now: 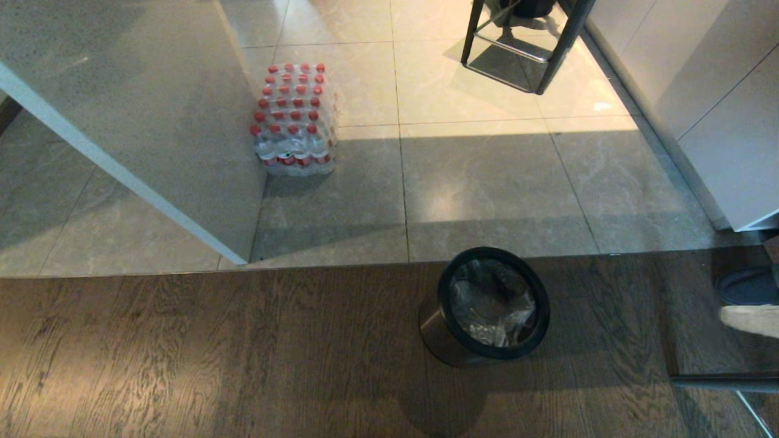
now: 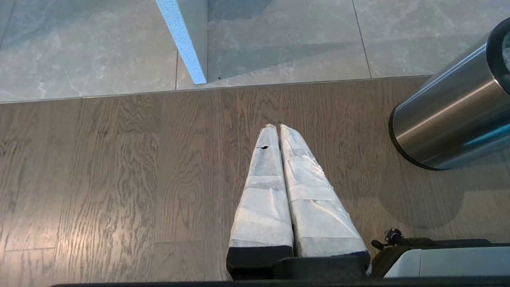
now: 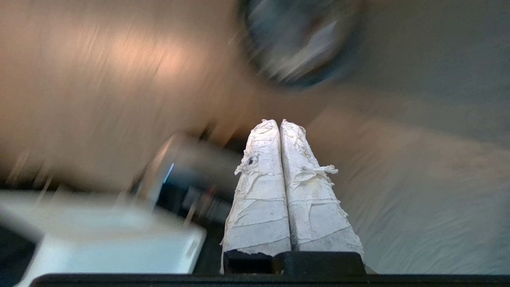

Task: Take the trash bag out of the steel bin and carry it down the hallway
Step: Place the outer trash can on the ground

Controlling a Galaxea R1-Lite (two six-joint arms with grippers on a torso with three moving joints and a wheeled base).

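A small round steel bin (image 1: 435,331) with a black rim stands on the wood-plank floor, just short of the tiled hallway floor (image 1: 487,176). A clear crinkled trash bag (image 1: 493,304) lines its inside. The left wrist view shows the bin's shiny side (image 2: 446,119) beside my left gripper (image 2: 277,126), which is shut and empty, low over the planks. My right gripper (image 3: 278,122) is shut with nothing in it, and a blurred round shape that seems to be the bin's mouth (image 3: 295,40) lies beyond its tips. Only the tips of my right gripper appear in the head view.
A shrink-wrapped pack of red-capped bottles (image 1: 293,121) sits on the tiles by a white wall corner (image 1: 182,152). Black stool legs (image 1: 523,42) stand farther off, with white cabinets (image 1: 718,109) on the right. A person's shoe (image 1: 748,289) is at the right edge.
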